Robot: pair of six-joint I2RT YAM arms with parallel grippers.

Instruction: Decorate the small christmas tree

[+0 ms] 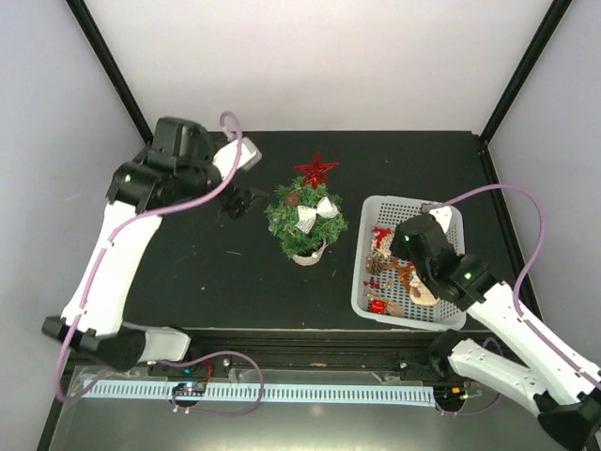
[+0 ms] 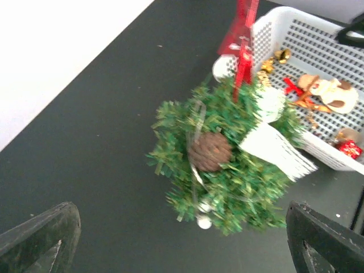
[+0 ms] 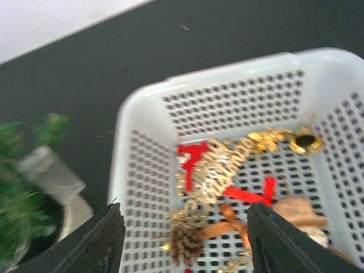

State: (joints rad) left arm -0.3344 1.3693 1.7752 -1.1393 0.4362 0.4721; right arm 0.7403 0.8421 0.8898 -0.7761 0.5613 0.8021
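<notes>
The left jaws are released, spread wide with nothing between them. They hang just left of the tree, close to it but not touching. The right jaws are also parted and grasp nothing. They hover to the right of the tree, over the basket.

The tree stands upright in its pot near the middle of a matt black desk. Plain white walls close in behind and at both sides of the tree, and black posts run up the corners.

In the right wrist view the tree is a green blur cut off at the left edge. The right arm covers part of the basket's contents from above, so we cannot count them.

The tree carries a red star on top, a white bow and a pine cone. The basket sits just right of the tree. It holds another cone, a gold script piece, a gold bell and red ribbon.
</notes>
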